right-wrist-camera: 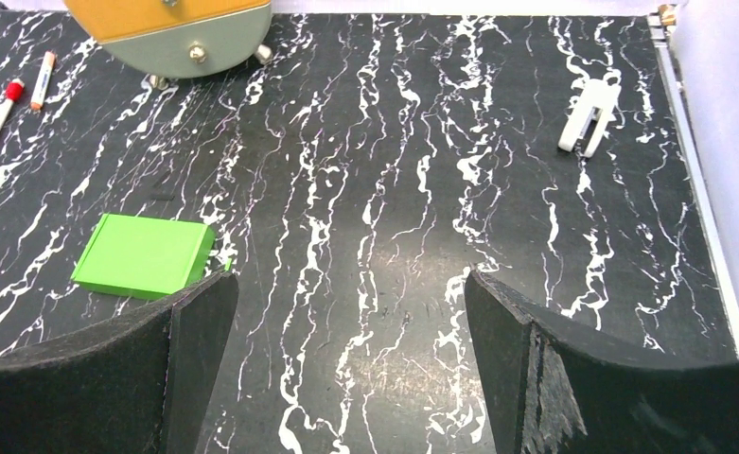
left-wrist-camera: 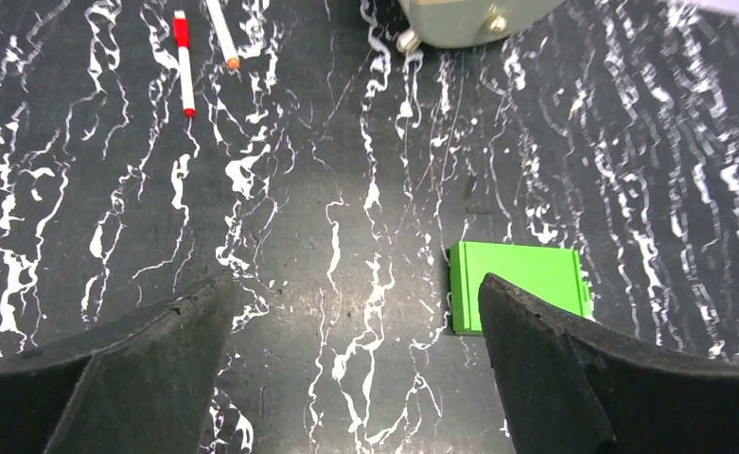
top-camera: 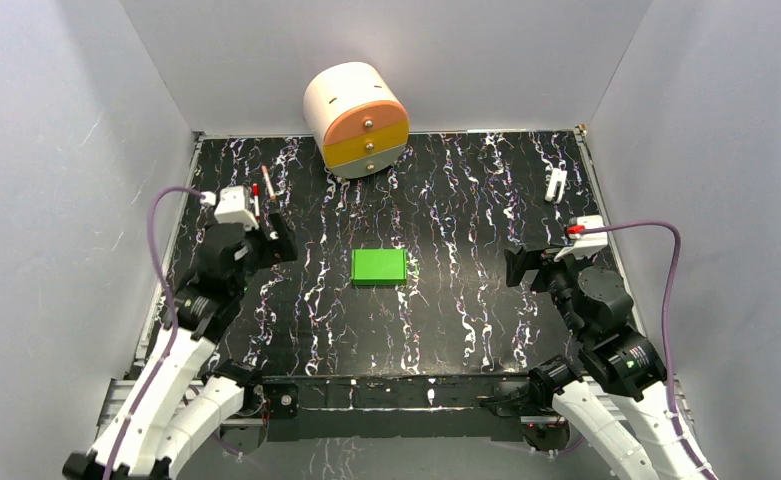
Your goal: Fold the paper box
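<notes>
The paper box (top-camera: 379, 266) is a small bright green closed rectangular box lying flat near the middle of the black marbled table. It shows in the left wrist view (left-wrist-camera: 526, 274), partly behind my right finger, and in the right wrist view (right-wrist-camera: 143, 254) at the left. My left gripper (top-camera: 278, 240) is open and empty, held above the table to the left of the box. My right gripper (top-camera: 518, 266) is open and empty, to the right of the box. Neither touches the box.
A cream cylinder drawer unit (top-camera: 357, 119) with orange and yellow drawers stands at the back centre. Two markers (top-camera: 261, 186) lie at the back left. A small white stapler-like object (top-camera: 556, 183) lies at the back right. Grey walls enclose the table.
</notes>
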Available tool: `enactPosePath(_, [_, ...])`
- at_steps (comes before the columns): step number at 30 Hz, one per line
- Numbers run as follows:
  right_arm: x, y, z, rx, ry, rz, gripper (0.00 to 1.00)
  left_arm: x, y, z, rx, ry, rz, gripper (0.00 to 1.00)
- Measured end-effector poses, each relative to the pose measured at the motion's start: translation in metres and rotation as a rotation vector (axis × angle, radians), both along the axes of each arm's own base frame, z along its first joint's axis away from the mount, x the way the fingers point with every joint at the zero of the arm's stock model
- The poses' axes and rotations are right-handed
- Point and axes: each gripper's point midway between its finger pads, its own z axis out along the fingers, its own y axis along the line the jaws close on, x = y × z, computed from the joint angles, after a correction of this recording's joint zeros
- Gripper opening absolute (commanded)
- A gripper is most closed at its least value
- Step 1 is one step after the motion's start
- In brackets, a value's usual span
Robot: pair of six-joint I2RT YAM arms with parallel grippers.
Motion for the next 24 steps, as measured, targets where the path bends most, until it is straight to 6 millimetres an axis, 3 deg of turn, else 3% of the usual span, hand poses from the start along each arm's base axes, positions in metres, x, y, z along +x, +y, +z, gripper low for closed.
enactPosePath(10, [-0.002, -0.009, -0.004, -0.001, -0.016, -0.038, 0.99, -0.055, 0.04, 0.063, -0.095, -0.324, 0.104, 0.96])
enactPosePath(14, [-0.002, -0.01, -0.007, -0.005, -0.011, -0.042, 0.99, -0.064, 0.045, 0.064, -0.102, -0.371, 0.109, 0.96])
enactPosePath(24, [0.0, -0.01, -0.008, -0.011, -0.003, -0.048, 0.99, -0.064, 0.042, 0.062, -0.096, -0.37, 0.089, 0.95])
